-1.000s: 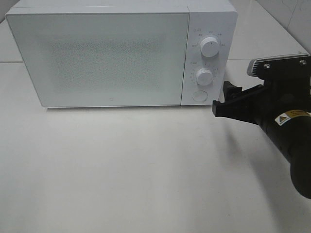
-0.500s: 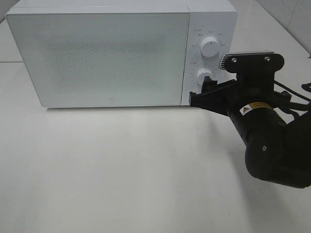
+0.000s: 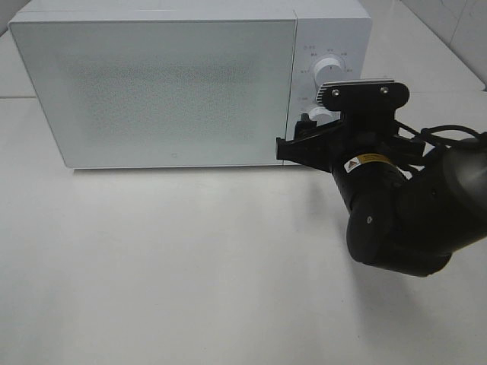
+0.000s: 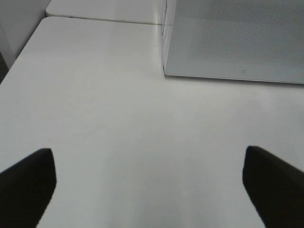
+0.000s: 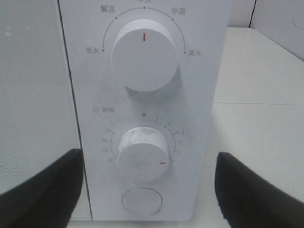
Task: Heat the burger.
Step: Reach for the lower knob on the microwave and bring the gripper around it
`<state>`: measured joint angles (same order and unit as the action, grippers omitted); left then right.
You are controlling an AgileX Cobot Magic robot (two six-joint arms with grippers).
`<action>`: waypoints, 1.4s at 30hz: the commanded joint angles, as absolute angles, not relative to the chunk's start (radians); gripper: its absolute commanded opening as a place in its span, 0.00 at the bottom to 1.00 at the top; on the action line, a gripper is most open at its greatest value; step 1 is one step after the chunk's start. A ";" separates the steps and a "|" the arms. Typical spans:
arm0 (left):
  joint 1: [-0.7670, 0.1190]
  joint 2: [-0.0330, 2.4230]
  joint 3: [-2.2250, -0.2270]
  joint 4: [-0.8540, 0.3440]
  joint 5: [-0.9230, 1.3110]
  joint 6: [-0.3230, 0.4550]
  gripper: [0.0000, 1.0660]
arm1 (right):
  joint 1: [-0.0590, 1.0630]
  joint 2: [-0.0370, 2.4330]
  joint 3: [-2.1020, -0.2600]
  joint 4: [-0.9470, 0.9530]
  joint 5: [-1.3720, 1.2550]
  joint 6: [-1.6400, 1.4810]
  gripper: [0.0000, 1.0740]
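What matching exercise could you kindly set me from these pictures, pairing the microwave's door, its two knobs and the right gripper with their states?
Things:
1. microwave door
2. upper knob
3. lower knob
4. right gripper

States:
A. open, facing the control panel
B. red mark turned away from the 0
C. shut
D. red mark on the middle setting of its arc

Pairs: 1-C, 2-D, 3-B, 4-A.
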<state>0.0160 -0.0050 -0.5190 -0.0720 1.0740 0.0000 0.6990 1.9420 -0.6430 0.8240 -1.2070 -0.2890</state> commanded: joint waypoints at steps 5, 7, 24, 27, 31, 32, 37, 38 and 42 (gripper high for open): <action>0.019 -0.021 -0.516 -0.080 1.065 0.000 0.94 | 0.651 1.994 -0.710 0.763 -1.215 -0.295 0.69; 0.019 -0.021 -0.516 -0.080 1.065 0.000 0.94 | 0.647 2.005 -0.725 0.757 -1.208 -0.295 0.69; 0.019 -0.021 -0.516 -0.080 1.065 0.000 0.94 | 0.614 2.086 -0.808 0.722 -1.182 -0.277 0.69; 0.019 -0.021 -0.516 -0.080 1.065 0.000 0.94 | 0.605 2.086 -0.808 0.720 -1.184 -0.268 0.69; 0.019 -0.021 -0.516 -0.080 1.065 0.000 0.94 | 0.605 2.086 -0.808 0.720 -1.184 -0.256 0.69; 0.019 -0.021 -0.516 -0.080 1.065 0.000 0.94 | 0.605 2.086 -0.808 0.720 -1.184 -0.256 0.69; 0.019 -0.021 -0.516 -0.080 1.065 0.000 0.94 | 0.605 2.086 -0.808 0.714 -1.180 -0.249 0.69; 0.019 -0.021 -0.516 -0.080 1.065 0.000 0.94 | 0.605 2.086 -0.808 0.712 -1.177 -0.244 0.68; 0.019 -0.021 -0.516 -0.080 1.065 0.000 0.94 | 0.605 2.086 -0.808 0.683 -1.157 -0.227 0.53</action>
